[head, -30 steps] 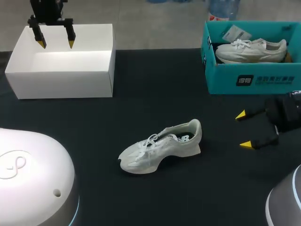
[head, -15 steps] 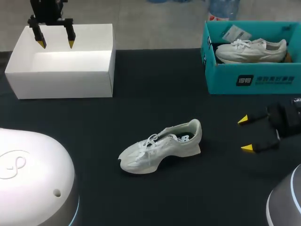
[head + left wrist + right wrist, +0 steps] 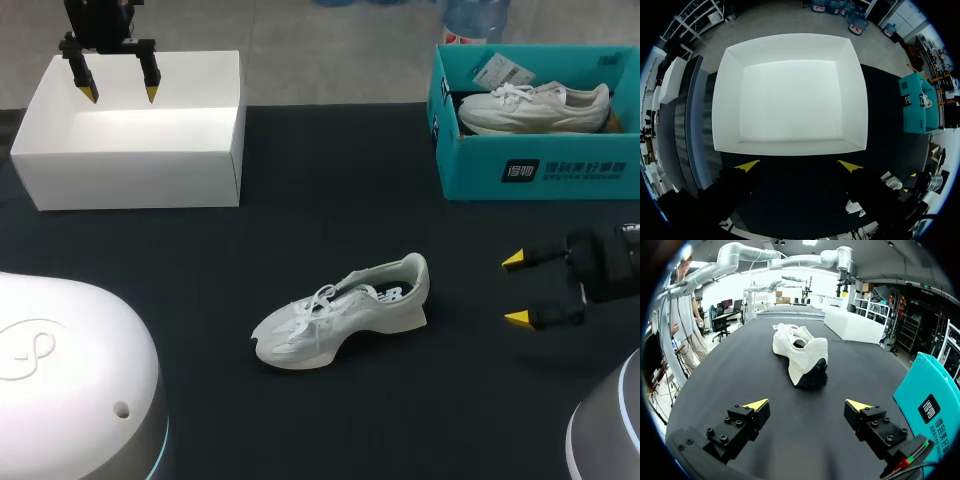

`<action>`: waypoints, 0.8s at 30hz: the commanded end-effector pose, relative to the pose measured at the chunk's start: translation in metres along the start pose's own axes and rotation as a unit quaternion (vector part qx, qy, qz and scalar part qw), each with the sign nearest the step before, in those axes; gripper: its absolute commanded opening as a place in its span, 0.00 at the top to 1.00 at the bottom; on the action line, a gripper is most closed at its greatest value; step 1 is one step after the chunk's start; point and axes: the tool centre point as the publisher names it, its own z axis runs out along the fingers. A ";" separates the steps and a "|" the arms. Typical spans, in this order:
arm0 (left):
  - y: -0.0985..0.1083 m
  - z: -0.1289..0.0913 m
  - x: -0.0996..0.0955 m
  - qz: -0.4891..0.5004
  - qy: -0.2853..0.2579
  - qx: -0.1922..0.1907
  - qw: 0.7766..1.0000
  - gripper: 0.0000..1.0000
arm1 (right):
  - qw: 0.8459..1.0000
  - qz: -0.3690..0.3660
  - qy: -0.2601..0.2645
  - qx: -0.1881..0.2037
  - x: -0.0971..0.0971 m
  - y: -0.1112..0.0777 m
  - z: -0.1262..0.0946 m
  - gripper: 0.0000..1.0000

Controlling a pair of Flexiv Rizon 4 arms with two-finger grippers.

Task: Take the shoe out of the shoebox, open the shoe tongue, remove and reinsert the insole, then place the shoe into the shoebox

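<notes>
This is a robotics lab. A black counter (image 3: 330,210) stands between two white domed arm bases (image 3: 60,380). The arms end in yellow-tipped claws, the left claw (image 3: 121,97) and the right claw (image 3: 515,290). On the counter are a white box (image 3: 130,165), a teal box (image 3: 530,172) and a loose shoe (image 3: 340,312).

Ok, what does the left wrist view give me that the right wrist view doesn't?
Left wrist only: the whole bare floor of the white box, ahead of the open left claw. Right wrist only: a close view of the heel and open collar of the white shoe, ahead of the open right claw. Both: the white box, the teal box and the black table.
</notes>
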 end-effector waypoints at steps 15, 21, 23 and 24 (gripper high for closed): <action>0.000 0.000 0.000 0.000 0.000 0.000 1.000 0.00 | 1.000 0.012 0.004 0.011 -0.002 -0.005 0.007 0.00; 0.000 0.000 0.000 0.000 0.000 0.000 1.000 0.00 | 1.000 0.012 0.004 0.011 -0.002 -0.005 0.007 0.00; 0.000 0.000 0.000 0.000 0.000 0.000 1.000 0.00 | 1.000 0.012 0.004 0.011 -0.002 -0.005 0.007 0.00; 0.000 0.000 0.000 0.000 0.000 0.000 1.000 0.00 | 1.000 0.012 0.004 0.011 -0.002 -0.005 0.007 0.00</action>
